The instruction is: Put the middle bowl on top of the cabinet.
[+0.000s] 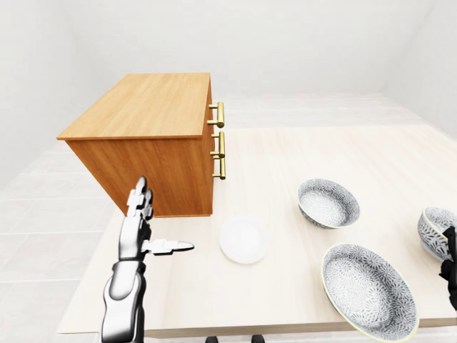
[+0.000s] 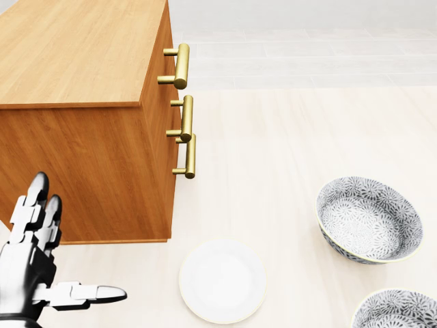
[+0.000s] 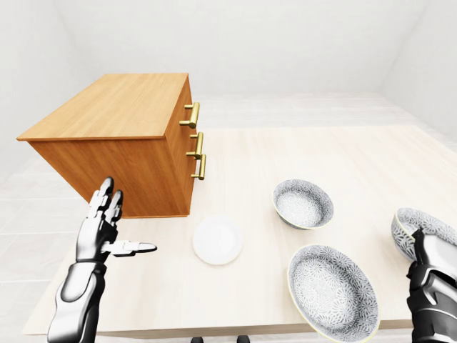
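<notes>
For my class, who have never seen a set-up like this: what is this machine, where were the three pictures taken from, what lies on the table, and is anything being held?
This is a computer-simulated humanoid robot; all three pictures come from cameras on its head. Its silver multi-fingered left hand hovers open, holding nothing. Its dark right hand shows only at the edge, so its state is unclear. On the pale wooden table stand a brown wooden cabinet with brass handles, a small white plate and three grey patterned bowls. Nothing has been lifted.
</notes>
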Motion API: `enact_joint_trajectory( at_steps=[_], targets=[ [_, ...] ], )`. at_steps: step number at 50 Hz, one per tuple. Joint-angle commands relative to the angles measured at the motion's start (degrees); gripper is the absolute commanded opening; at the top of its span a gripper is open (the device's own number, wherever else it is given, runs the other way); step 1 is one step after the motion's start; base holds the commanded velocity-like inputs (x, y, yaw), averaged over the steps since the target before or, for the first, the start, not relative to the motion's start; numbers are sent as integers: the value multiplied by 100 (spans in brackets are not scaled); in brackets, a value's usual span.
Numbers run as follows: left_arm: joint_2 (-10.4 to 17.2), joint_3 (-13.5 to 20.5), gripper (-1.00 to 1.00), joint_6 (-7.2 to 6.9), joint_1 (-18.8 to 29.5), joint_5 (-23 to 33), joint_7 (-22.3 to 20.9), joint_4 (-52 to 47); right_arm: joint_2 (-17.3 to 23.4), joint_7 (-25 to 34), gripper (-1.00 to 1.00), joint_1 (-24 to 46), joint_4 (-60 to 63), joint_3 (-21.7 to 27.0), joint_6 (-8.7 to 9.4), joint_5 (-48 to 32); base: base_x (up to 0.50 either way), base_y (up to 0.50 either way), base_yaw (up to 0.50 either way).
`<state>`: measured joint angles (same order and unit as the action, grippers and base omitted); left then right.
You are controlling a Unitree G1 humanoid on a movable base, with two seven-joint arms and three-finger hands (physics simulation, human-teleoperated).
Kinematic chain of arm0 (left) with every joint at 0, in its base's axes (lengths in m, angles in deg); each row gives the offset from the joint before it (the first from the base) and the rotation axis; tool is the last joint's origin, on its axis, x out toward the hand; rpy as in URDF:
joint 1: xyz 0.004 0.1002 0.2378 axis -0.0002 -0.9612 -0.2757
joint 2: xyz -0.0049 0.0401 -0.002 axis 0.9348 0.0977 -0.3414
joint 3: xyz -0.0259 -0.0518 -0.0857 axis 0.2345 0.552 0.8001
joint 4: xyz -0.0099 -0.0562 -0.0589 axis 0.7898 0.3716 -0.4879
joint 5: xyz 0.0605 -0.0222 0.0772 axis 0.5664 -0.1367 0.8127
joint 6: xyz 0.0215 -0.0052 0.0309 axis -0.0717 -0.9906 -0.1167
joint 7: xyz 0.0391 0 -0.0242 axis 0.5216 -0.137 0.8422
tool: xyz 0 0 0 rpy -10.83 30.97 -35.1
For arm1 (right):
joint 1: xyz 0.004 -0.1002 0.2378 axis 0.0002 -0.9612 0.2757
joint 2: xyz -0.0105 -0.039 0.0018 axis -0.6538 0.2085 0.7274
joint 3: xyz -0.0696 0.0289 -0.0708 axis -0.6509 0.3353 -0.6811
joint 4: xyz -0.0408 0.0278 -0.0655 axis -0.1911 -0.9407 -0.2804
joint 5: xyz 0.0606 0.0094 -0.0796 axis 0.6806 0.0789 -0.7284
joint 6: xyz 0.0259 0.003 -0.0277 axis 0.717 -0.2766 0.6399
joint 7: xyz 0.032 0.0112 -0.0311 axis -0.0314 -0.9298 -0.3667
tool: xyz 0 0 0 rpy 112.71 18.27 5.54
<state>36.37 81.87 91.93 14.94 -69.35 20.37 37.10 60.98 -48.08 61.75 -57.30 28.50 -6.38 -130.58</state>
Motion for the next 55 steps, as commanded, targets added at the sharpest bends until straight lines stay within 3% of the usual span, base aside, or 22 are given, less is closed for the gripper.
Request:
enact_joint_trajectory(
  at_steps=[1, 19, 32, 42, 55],
  targets=[
    [10, 56, 100, 0, -6, -44, -24, -107, 128, -50, -100, -90, 629, 302, 145, 39, 0, 0, 0],
    [9, 161, 100, 0, -64, -130, -117, -32, 91, 775, -100, -339, 2528, 1217, 145, -234, 0, 0, 0],
    [-3, 176, 100, 0, -108, -153, -149, -43, -98, 1313, -100, -81, 3656, 1549, 145, -621, 0, 0, 0],
    [-41, 147, 100, 0, -184, -111, -156, -135, -298, 1910, -100, 426, 4496, 1372, 145, -732, 0, 0, 0],
    [-49, 162, 100, 0, -214, -93, -184, -111, -552, 2591, -100, 1229, 5150, 804, 145, -1311, 0, 0, 0]
  ],
)
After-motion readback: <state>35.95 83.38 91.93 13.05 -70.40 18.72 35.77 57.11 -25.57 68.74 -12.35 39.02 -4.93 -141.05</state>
